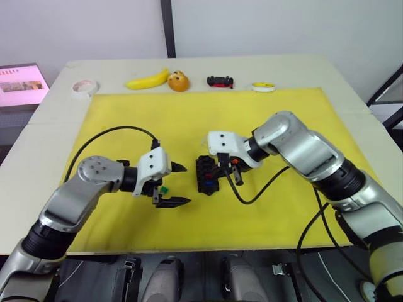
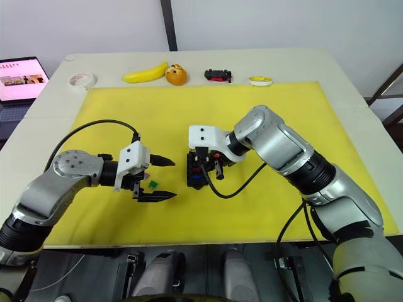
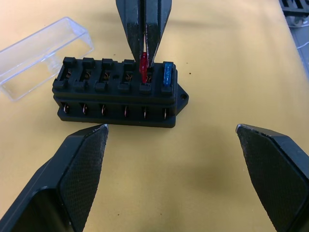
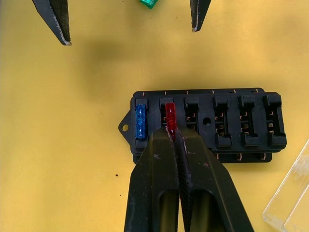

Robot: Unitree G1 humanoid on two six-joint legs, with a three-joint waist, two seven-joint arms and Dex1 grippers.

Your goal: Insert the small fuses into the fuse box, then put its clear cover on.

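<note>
While the fuse box (image 1: 208, 175) lies mid-frame on the yellow mat (image 1: 289, 113), long axis running up-down, a blue fuse (image 4: 140, 121) fills its end slot. The right gripper (image 4: 171, 134) fingers pinch a red fuse (image 4: 170, 118) upright in the next slot. The left gripper (image 1: 174, 184) fingers gape empty beside a green fuse (image 1: 163, 188). The clear cover (image 3: 41, 55) lies just beyond the box.

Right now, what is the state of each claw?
Left claw: open, holding nothing.
Right claw: closed on a red fuse at the fuse box.
</note>
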